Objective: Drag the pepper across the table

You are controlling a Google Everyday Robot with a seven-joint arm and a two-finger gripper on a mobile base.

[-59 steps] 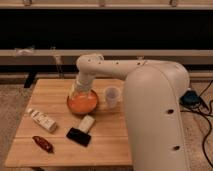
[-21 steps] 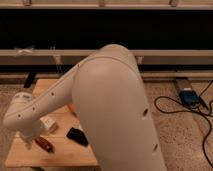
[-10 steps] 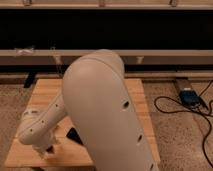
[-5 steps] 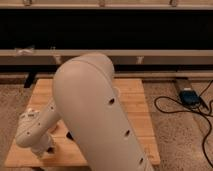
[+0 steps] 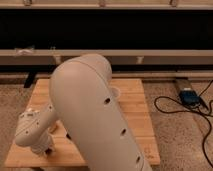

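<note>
Lower left of frame, the hand [image 5: 46, 149] is pressed down on the counter [image 5: 135, 97]; whether it is clenched cannot be told; the pepper is hidden, likely beneath it; judged step: making contact; next, a steady sideways pull; one hand, one counter, no pepper showing, one blue box [image 5: 189, 96] far right.

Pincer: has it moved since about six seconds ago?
Yes. The pincer went from the far middle of the table to its near left corner as seen in the camera view.
</note>
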